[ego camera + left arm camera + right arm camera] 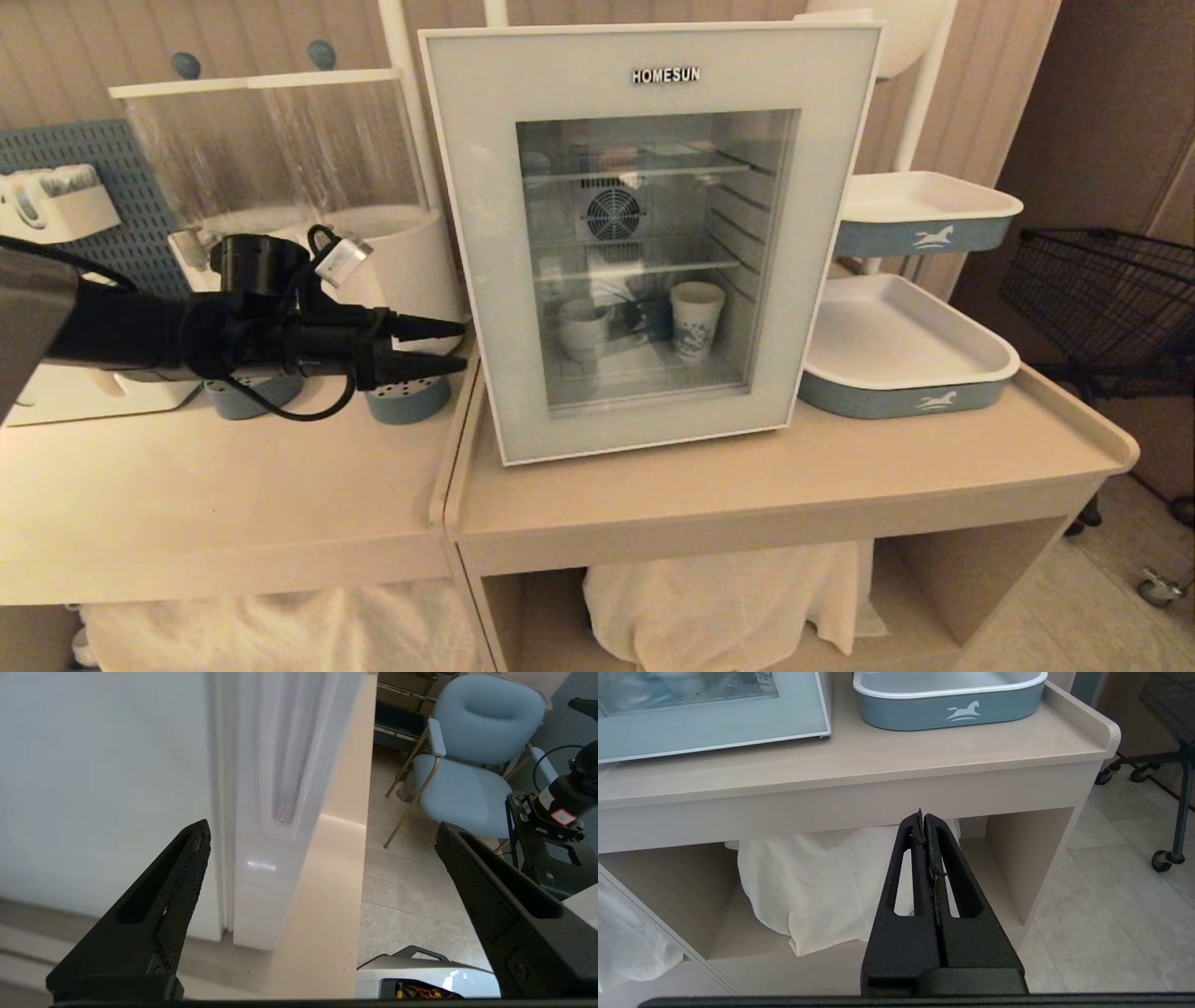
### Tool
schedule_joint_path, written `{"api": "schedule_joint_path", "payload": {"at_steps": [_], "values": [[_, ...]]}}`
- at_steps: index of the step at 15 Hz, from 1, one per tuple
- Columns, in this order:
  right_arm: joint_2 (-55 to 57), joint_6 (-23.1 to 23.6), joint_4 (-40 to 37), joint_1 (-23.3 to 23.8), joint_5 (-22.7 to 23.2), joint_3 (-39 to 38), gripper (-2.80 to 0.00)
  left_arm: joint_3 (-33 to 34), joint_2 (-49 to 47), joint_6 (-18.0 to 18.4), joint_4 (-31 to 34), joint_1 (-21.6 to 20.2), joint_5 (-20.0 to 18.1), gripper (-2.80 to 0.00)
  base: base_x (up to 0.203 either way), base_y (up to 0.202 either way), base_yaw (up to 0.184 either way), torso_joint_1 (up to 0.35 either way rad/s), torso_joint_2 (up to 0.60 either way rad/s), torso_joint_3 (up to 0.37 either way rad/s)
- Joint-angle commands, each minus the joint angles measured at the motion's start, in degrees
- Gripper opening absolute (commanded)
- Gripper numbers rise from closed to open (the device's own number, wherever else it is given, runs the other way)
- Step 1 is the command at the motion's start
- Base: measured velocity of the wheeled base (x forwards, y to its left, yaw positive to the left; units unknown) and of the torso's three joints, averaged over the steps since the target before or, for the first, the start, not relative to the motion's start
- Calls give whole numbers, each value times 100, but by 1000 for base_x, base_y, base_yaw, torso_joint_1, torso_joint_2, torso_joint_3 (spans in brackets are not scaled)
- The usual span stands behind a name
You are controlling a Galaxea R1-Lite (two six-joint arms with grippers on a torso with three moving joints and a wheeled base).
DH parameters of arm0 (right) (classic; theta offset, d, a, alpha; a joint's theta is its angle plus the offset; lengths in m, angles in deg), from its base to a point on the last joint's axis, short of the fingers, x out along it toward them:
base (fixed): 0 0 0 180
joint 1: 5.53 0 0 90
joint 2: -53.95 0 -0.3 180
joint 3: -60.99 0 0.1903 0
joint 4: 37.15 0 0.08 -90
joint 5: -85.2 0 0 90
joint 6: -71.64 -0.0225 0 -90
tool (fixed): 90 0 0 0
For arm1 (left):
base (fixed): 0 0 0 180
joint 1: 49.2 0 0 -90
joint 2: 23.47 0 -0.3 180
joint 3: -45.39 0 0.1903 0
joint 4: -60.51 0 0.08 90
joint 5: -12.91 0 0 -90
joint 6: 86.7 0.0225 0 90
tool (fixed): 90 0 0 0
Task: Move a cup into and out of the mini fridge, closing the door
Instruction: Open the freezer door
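Observation:
The mini fridge point(616, 215) stands on the beige table point(747, 485) with its door point(644, 434) shut. Through the glass I see the small white cup point(583, 327) on the fridge floor, left of a blue-printed paper cup point(696, 320). My left gripper point(457, 345) is open and level at the fridge's left side, empty. In the left wrist view one finger point(187, 882) lies by the fridge's side wall point(93, 788), and the door's edge with its recessed grip point(280, 788) sits between the jaws. My right gripper point(923, 815) is shut and empty, low before the table's front edge.
Two white-and-blue trays point(910, 359) point(920, 215) stand right of the fridge. A clear dispenser point(280, 149) and white tubs are behind the left arm. A black wire cart point(1102, 280) is at far right, a blue chair point(472, 765) on the floor, white cloth point(728, 597) under the table.

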Motion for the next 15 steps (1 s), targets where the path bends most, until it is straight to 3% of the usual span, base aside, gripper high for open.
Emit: {"api": "schedule_joint_path", "payload": {"at_steps": [1, 15], "values": [[6, 0, -4, 0, -2, 1, -280, 0, 32, 10, -2, 0, -39, 0, 0, 0, 0, 0, 0, 0], [7, 0, -4, 0, -2, 1, -280, -51, 164, -78, 23, 272, -23, 0, 0, 0, 0, 0, 0, 0]]}}
